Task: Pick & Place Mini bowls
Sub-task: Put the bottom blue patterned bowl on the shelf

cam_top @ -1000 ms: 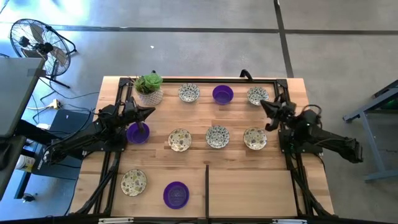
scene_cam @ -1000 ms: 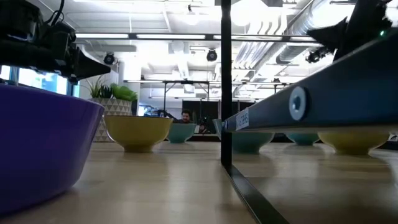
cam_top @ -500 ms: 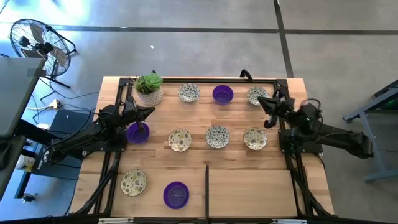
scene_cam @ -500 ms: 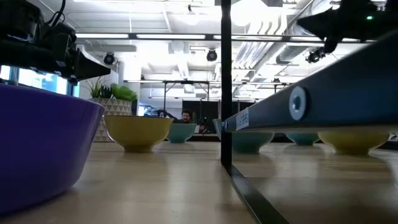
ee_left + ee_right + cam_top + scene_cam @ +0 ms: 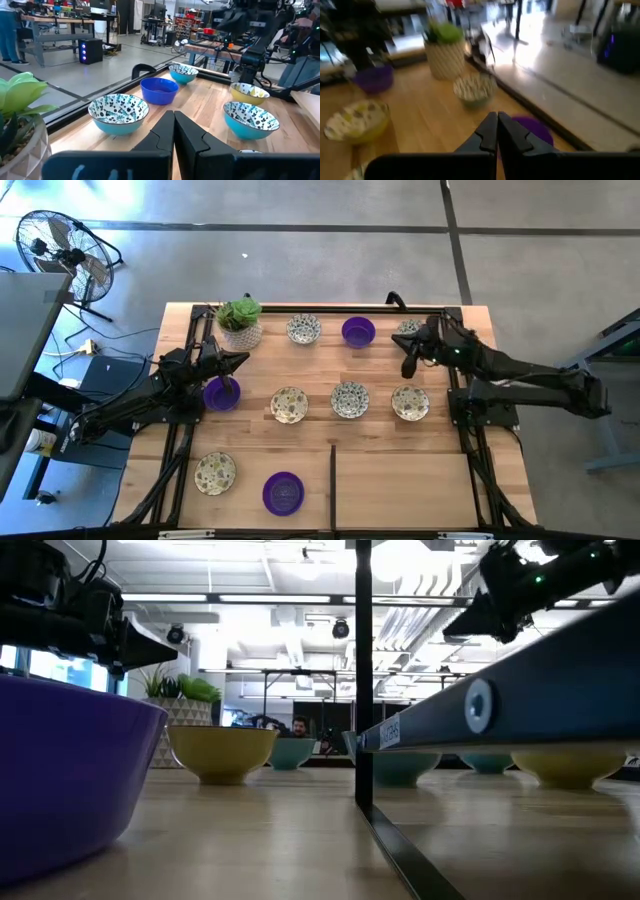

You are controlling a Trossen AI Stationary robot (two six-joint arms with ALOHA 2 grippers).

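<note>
Swinging inward over the far row, the right gripper (image 5: 408, 367), fingers together and empty, now hangs near the purple bowl (image 5: 358, 331). Left gripper (image 5: 228, 387), closed too, sits at another purple bowl (image 5: 220, 395). Nine mini bowls lie scattered; none looks gathered.

My left gripper (image 5: 232, 388) hung high near the left edge of the table, its fingers (image 5: 167, 135) pressed together, the arm stretched in from the left side. My right gripper (image 5: 408, 366) reached inward from the right, wrist bent and pointing nearly level to the left, raised off the surface, fingers (image 5: 496, 131) closed against each other.
</note>
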